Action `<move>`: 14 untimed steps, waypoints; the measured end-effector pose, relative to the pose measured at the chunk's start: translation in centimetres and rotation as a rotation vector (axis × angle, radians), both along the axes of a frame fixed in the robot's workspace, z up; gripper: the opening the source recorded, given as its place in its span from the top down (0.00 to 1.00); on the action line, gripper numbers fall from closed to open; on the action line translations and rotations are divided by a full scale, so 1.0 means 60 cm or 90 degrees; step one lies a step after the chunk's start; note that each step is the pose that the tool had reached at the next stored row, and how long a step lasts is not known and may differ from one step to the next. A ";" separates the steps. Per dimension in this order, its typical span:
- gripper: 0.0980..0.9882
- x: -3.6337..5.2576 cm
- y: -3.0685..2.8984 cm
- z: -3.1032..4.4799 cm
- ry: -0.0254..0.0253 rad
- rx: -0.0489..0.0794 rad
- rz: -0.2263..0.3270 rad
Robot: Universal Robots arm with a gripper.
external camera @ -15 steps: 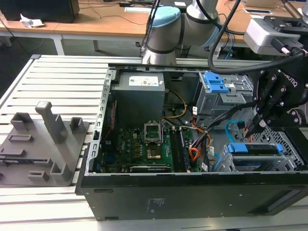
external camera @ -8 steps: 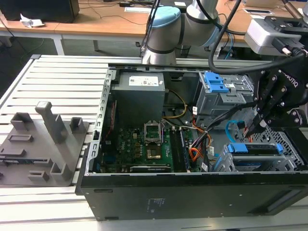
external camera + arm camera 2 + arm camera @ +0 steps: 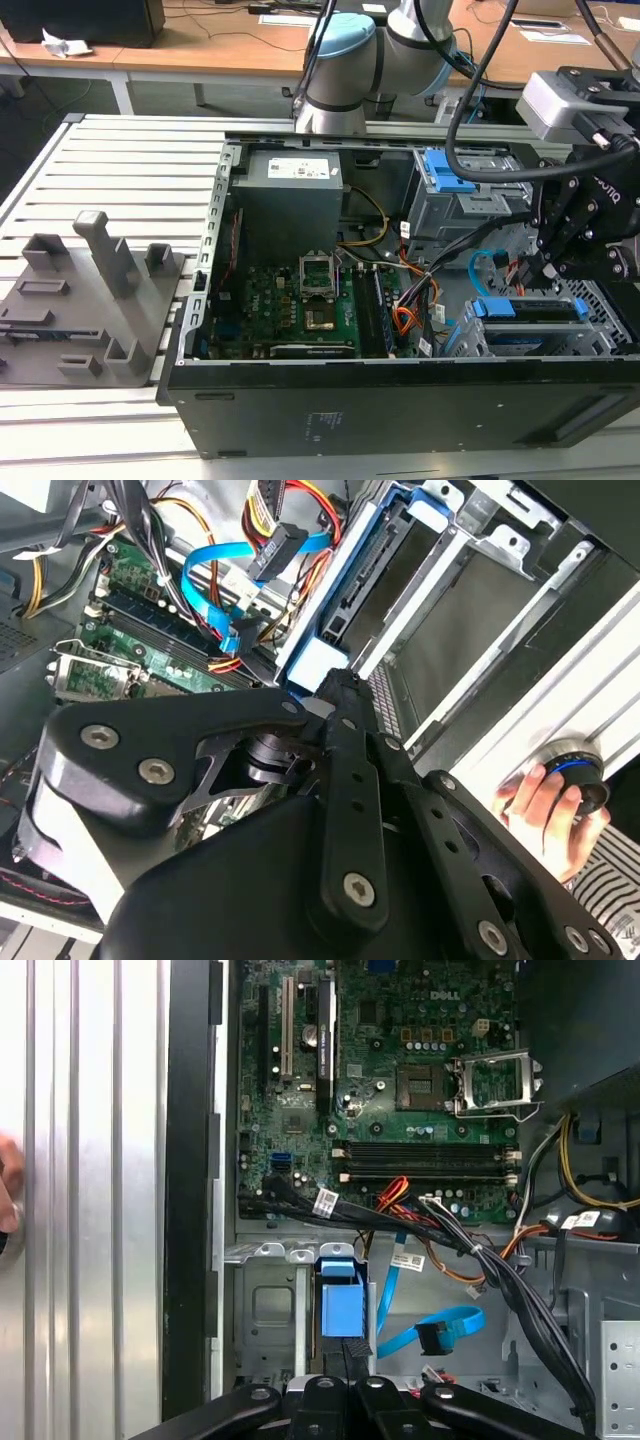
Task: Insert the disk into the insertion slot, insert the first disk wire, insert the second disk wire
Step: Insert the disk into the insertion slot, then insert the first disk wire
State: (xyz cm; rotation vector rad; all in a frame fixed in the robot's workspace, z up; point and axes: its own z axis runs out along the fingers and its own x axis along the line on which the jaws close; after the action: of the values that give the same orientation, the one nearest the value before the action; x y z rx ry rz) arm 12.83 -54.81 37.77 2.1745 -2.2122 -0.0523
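Exterior view puts pincer [image 3: 548,268] over disk [image 3: 530,310], black cables [image 3: 445,258] beside.

The setting is a robotics laboratory. In the exterior view, a robot arm [image 3: 345,60] stands at the far edge of a slotted aluminium table [image 3: 130,170]. An open computer case [image 3: 400,400] lies on the table beside a grey fixture plate [image 3: 90,290]. Wooden desks [image 3: 200,40] stand behind.

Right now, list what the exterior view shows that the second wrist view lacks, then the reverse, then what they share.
Exterior view: the grey fixture on the exterior view's left and the power supply. Second wrist view: a hand on a round knob. Both: the gripper at the disk, the blue cable, the motherboard.
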 end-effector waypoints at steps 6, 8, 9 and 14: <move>0.99 0.001 0.0000 -0.001 0.0000 0.000 0.000; 0.99 0.001 0.0000 -0.001 0.0001 0.000 0.000; 0.99 0.001 0.0000 -0.001 0.0001 0.000 0.000; 0.99 0.002 0.0000 -0.001 0.0000 0.000 0.000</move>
State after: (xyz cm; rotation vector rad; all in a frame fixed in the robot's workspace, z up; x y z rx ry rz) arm 12.93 -54.81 37.74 2.1746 -2.2122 -0.0525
